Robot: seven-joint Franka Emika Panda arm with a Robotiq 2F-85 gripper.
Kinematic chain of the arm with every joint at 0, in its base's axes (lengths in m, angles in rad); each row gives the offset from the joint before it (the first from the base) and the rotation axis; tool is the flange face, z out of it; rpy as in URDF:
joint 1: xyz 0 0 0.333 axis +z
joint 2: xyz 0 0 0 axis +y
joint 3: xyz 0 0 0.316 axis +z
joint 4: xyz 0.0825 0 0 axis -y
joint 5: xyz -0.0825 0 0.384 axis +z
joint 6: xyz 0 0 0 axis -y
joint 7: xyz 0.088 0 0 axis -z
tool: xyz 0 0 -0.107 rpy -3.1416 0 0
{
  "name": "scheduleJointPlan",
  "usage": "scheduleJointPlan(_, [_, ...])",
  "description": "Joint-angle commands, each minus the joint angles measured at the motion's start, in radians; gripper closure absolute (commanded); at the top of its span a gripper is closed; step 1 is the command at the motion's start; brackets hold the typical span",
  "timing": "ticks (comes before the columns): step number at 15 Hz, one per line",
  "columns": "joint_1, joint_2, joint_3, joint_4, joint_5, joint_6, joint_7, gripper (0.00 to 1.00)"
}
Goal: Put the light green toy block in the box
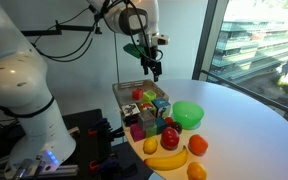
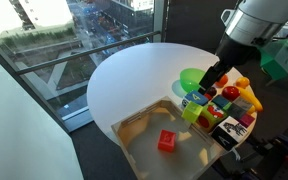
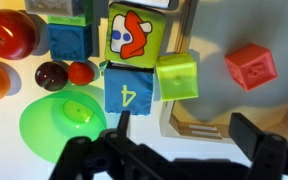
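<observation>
light green toy block [image 3: 177, 76] tight beside blue block [image 3: 121, 95], box [image 3: 214, 105] floor open around lone red block [image 3: 252, 66]

Reads "4", pale numeral on blue block [image 3: 121, 97], wrist view, just below cartoon-pic block [image 3: 133, 33]. Raised mark on red block [image 3: 252, 66]: illegible. No other legible txt in wrist view; "4" also legible in ext. view 2.

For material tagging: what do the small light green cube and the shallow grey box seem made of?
The light green toy block looks like matte plastic or foam: dull surface, softly rounded edges. The shallow grey box may be wood or cardboard: grey floor, pale unglossy walls.
</observation>
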Motion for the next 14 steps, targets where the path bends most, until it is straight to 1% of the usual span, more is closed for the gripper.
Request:
scheduleJointPlan(1, [-0.028,-0.033,0.002,-0.002,-0.034,-0.050,0.017,0.00])
scheduleJointPlan(5, [-0.064,-0.024,0.006,-0.013,-0.087,-0.056,0.058,0.00])
scheduleJointPlan(10, [-0.113,-0.008,0.006,-0.028,-0.200,-0.043,0.113,0.00])
scheduleJointPlan(14, [-0.134,0.024,0.009,-0.028,-0.273,-0.007,0.157,0.00])
